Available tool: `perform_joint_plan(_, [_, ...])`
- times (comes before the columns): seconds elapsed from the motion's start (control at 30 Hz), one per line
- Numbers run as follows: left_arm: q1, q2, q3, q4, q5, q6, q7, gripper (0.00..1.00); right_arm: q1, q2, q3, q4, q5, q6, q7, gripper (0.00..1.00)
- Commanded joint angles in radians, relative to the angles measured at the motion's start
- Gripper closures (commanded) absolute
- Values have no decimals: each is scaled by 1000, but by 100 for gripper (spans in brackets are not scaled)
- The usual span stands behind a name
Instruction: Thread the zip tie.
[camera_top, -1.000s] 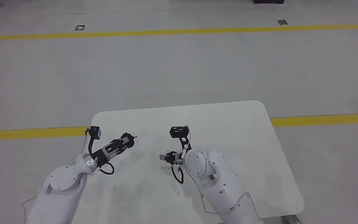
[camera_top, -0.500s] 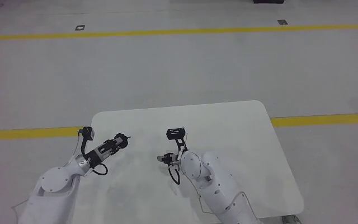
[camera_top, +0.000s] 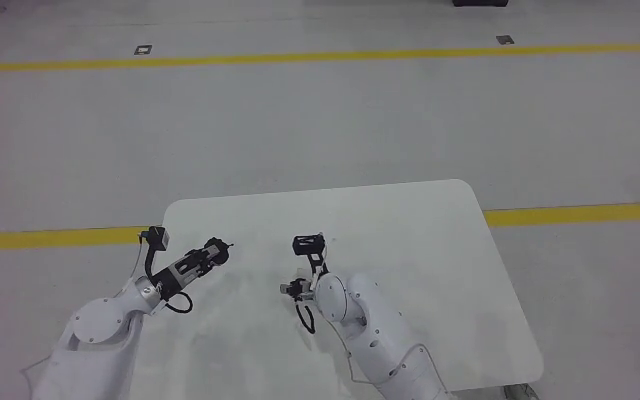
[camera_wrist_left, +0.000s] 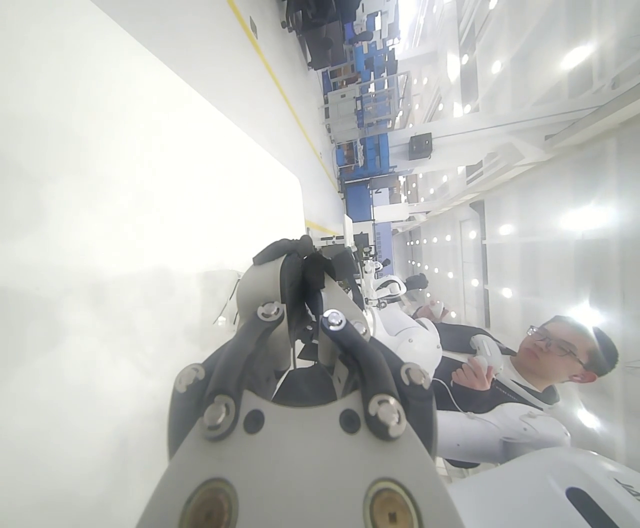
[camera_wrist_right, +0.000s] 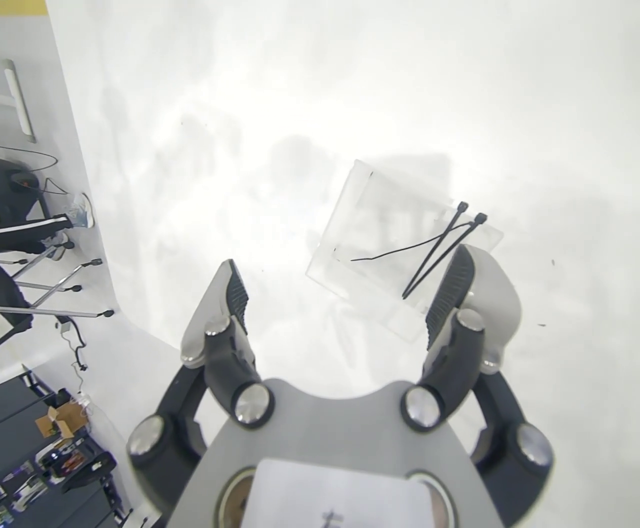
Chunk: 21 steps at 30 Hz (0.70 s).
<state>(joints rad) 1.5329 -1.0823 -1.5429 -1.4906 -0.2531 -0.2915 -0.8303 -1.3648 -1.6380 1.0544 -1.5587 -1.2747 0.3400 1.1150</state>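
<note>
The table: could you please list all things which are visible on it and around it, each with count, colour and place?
table: one, white, rounded corners, in front of the robot.
floor lines: two, yellow, one far beyond the table, one coming out at both its sides.
clear sheet: one, transparent, flat on the table.
zip ties: at least two, black, lying crossed on the clear sheet, heads near one edge.
left gripper: one, grey with black pads, shut, over the table's left part.
right gripper: one, grey with black pads, open, above the clear sheet.
</note>
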Motion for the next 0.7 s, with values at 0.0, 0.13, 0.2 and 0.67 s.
perform_joint_plan(0.0, [0, 0, 0, 0, 0, 0, 0, 100, -6, -6, 6, -3, -16, 0, 7, 39])
perform_joint_plan(0.13, [0, 0, 0, 0, 0, 0, 0, 100, -18, -20, 20, -4, -46, 0, 20, 42])
perform_joint_plan(0.2, [0, 0, 0, 0, 0, 0, 0, 100, -20, -27, 26, -2, -65, 0, 24, 42])
perform_joint_plan(0.67, [0, 0, 0, 0, 0, 0, 0, 100, -28, -72, 56, 24, -163, 0, 40, 45])
